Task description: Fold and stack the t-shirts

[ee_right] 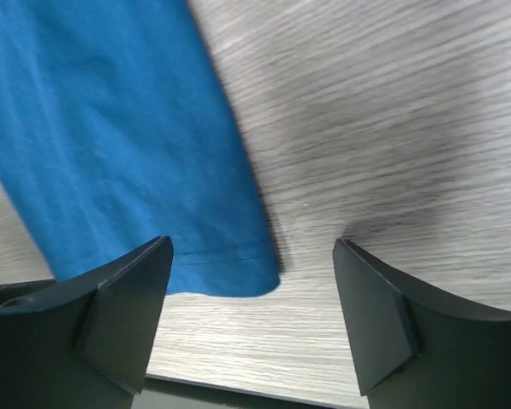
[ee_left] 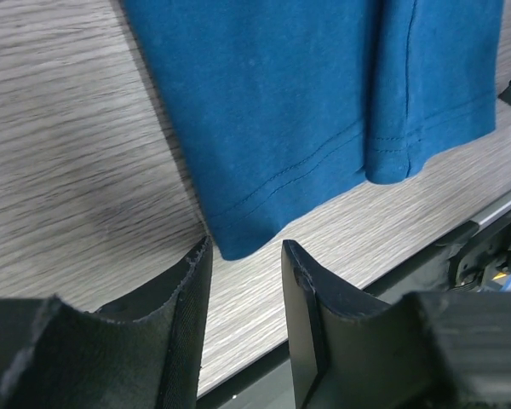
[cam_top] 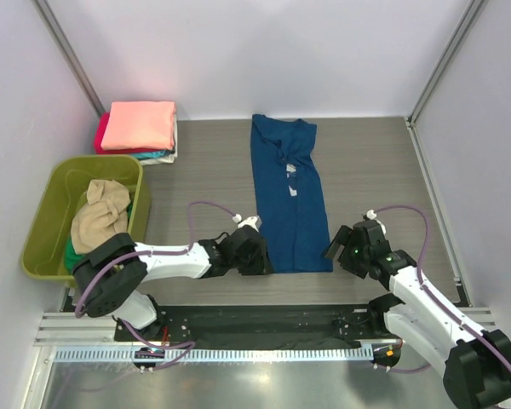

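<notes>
Left of the laid-out shirt [cam_top: 289, 196], farther back, sat the folded stack [cam_top: 138, 128]; left and nearer, the tub [cam_top: 44, 221] held crumpled shirts [cam_top: 99, 218]. The left gripper [cam_top: 261, 259] and right gripper [cam_top: 334, 247] flanked that shirt's near corners.

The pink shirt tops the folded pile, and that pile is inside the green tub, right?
No. The pink shirt tops the folded pile, but that pile sits on the table beyond the green tub, not inside it. The top external view shows it.
</notes>
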Robot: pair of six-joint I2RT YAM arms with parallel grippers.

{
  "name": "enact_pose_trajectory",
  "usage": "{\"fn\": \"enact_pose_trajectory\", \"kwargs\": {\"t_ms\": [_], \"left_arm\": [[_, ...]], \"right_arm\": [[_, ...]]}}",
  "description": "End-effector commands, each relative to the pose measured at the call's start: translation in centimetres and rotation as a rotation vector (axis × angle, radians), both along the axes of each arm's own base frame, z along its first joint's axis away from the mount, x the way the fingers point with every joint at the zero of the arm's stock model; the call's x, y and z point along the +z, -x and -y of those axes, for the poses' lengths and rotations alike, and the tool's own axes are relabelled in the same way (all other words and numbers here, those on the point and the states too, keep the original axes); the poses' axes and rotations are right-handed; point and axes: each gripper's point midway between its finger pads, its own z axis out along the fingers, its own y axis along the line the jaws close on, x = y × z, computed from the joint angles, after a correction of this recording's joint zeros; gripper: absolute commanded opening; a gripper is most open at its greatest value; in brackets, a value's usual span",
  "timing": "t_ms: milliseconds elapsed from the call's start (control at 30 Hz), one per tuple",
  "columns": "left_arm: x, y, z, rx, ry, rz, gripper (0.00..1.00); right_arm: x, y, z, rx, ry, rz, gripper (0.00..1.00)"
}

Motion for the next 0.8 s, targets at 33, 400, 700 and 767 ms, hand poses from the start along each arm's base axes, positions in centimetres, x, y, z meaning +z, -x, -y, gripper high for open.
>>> {"fn": "enact_pose_trajectory", "kwargs": {"t_ms": [33,400,700,767], "left_arm": [[1.2,-1.2,1.0,0.04,0.042,0.047,0.41],[-0.1,-1.6,0.7,0.051,0.004,0.051,0.38],[1.4,-1.7,0.4,0.068,0.036,0.082,0.0],[2.7,-1.3,-0.1,0.091,0.064,0.089,0.0]], "right_arm": [[-0.2,0.9,-0.8,0.0,-0.062,-0.022,0.78],[-1.0,1.8,-1.6,0.016,-0.119,-0.041,0.43],[-0.8,1.5,-1.6,0.017,-0.113,-0.034,0.01],[-0.6,1.7,-1.8,0.022,-0.123,-0.033,0.01]]}}
